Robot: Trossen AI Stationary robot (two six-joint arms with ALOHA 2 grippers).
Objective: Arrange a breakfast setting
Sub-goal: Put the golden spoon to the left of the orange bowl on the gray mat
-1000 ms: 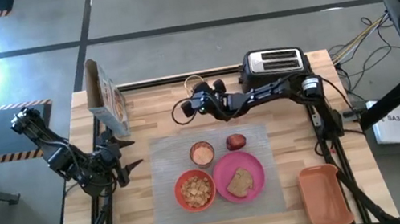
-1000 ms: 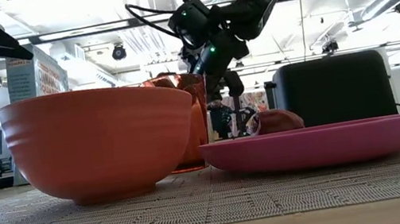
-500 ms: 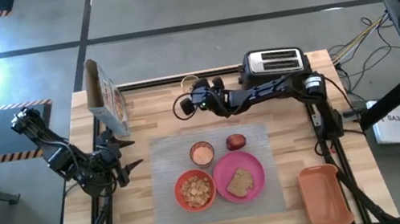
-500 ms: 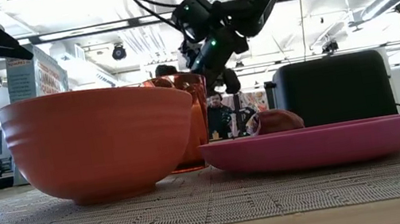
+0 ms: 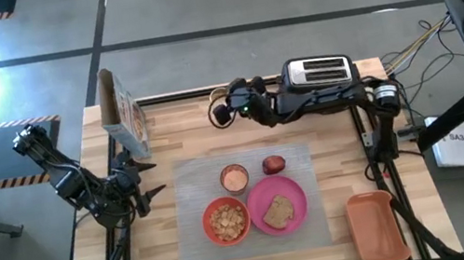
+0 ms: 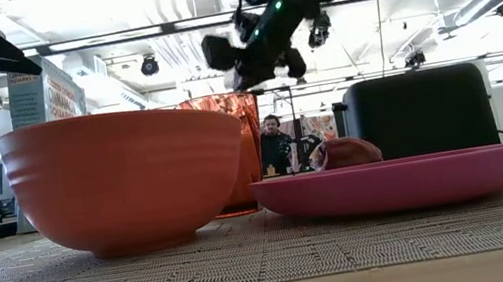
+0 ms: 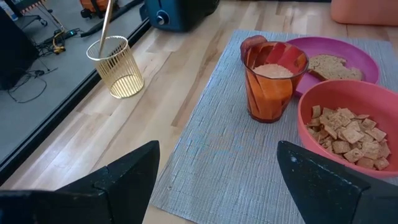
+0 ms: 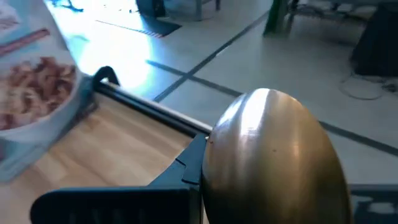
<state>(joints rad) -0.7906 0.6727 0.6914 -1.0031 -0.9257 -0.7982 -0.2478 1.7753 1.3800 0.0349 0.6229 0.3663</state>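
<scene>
Working off the grey mat (image 5: pixel 246 205) as the anchor: it lies mid-table and carries most of the setting, so the pieces sit grouped like a place setting. Pink plate (image 5: pixel 277 206) on the mat's near-right part with the toast slice (image 5: pixel 277 213) on it; red-orange bowl (image 5: pixel 226 221) just left of the plate, full of cereal squares; orange-tinted cup (image 5: pixel 234 178) behind the bowl, filled with something pale; red apple (image 5: pixel 274 164) beside the cup, behind the plate. Toaster (image 5: pixel 318 71) sits well behind the mat, cereal box (image 5: pixel 120 111) behind its left corner, orange tray (image 5: pixel 375 225) off its right edge. Right gripper (image 5: pixel 242 102) hangs above the table behind the mat, near the wire holder (image 7: pixel 118 67), fingers clamped on the gold spoon (image 8: pixel 270 155), bowl end toward its wrist camera; likely lifted clear so it can be carried to the mat, the one missing piece. Left gripper (image 7: pixel 214 180) waits off the mat's left edge, fingers apart, holding nothing.
</scene>
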